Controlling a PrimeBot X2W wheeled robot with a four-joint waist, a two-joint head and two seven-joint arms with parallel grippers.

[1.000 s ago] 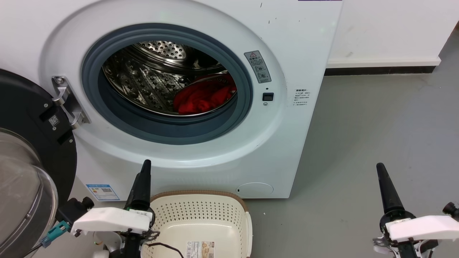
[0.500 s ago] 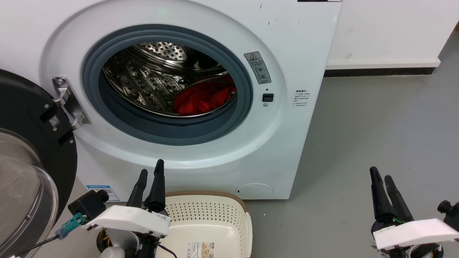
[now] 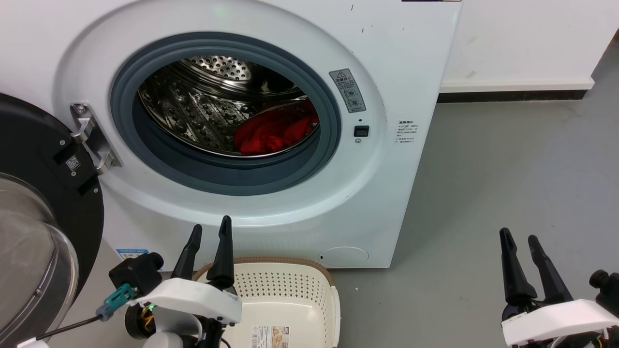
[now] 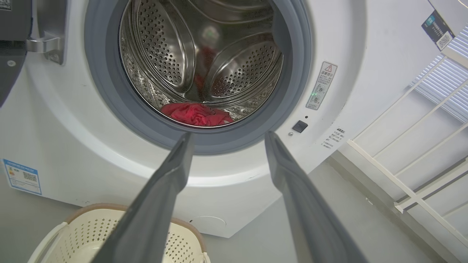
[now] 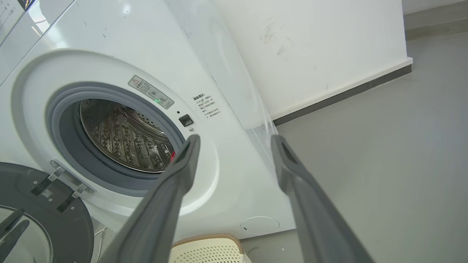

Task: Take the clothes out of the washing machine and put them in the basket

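Where the left end effector [image 3: 211,222] is hovering: low before the washing machine [image 3: 396,72], over the back left rim of the basket [image 3: 271,261] in the head view; its two long dark fingers are standing spread, gripping nothing, and pointing up at the drum mouth.
Right end effector [image 3: 517,234]: hanging over the bare grey floor [image 3: 508,169], well right of the washing machine; its fingers are gaping apart and carrying nothing, tips aiming up and away.
Clothes [image 3: 273,130]: lying as one crumpled, soft red heap in the bottom right of the drum [image 3: 203,111], long axis running low-left to high-right in the head view.
Drum: shining perforated steel, curving round the heap.
Door seal [image 3: 227,179]: ringing the opening in smooth grey rubber.
Door [image 3: 38,159]: standing open at the left, black rim framing bulging clear glass.
Basket: sitting on the floor just before the washing machine, cream perforated plastic under a brown rim, a paper label [image 3: 271,336] showing on its bottom.
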